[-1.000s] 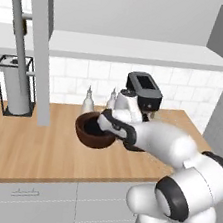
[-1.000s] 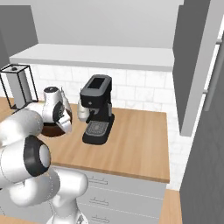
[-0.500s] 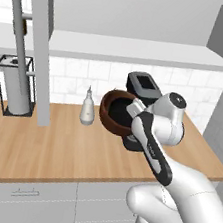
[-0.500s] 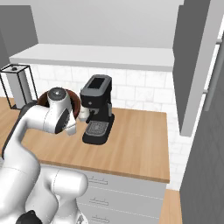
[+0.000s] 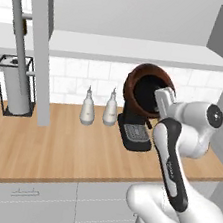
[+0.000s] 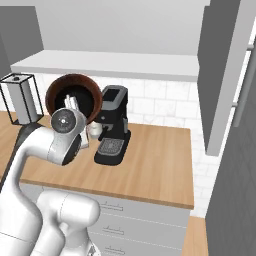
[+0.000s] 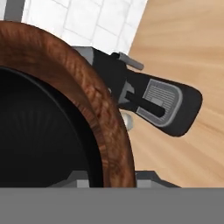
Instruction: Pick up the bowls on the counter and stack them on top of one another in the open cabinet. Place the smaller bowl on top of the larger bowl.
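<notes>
Overhead, hand (image 5: 162, 98) gripping wooden bowl (image 5: 145, 88) by its rim, above wood-grain counter (image 5: 52, 150), white-tiled wall behind

The arm (image 5: 177, 159) is glossy white, built of rounded, bulbous links, with dark grey bands at the joints (a round dark cap marks one) and a pale claw (image 5: 163, 98).

arm raised, gripper (image 5: 158, 98) clamped (on rim)
</notes>
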Robot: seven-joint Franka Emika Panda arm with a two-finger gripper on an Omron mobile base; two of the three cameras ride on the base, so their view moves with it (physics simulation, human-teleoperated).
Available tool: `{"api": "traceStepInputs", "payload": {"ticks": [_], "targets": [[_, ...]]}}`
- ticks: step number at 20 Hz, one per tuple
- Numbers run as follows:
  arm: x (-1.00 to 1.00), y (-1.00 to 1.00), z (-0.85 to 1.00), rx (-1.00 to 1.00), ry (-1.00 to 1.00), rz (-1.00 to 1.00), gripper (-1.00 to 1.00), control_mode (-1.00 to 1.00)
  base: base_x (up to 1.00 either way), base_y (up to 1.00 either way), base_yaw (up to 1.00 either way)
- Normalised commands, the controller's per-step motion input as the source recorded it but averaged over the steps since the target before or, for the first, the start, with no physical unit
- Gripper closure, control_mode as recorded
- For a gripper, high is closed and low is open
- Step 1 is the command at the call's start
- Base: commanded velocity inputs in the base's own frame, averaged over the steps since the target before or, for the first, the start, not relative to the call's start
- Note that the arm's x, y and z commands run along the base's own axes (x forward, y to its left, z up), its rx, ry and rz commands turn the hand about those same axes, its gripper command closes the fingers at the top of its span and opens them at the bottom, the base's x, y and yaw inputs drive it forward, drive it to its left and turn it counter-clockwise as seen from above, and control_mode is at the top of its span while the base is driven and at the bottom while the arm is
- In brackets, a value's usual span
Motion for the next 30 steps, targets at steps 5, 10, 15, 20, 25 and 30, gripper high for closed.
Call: {"api": "traceStepInputs", "payload": {"ticks": [5,10,15,20,25,30], "targets": [[0.13,-0.08,1.0,0.13,-0.22,-0.18,1.0,-1.0,0.0,0.0,0.0],[0.57,0.0,1.0,0.11,-0.05,-0.21,1.0,-1.0,0.0,0.0,0.0],[0.64,0.0,1.0,0.06,0.2,-0.15,1.0,-1.0,0.0,0.0,0.0],[0.5,0.0,0.73,0.0,0.32,-0.03,1.0,-1.0,0.0,0.0,0.0],[0.26,0.0,-0.06,-0.05,0.04,0.0,1.0,-1.0,0.0,0.0,0.0],[0.82,0.03,-0.19,-0.13,0.04,-0.04,1.0,-1.0,0.0,0.0,0.0]]}}
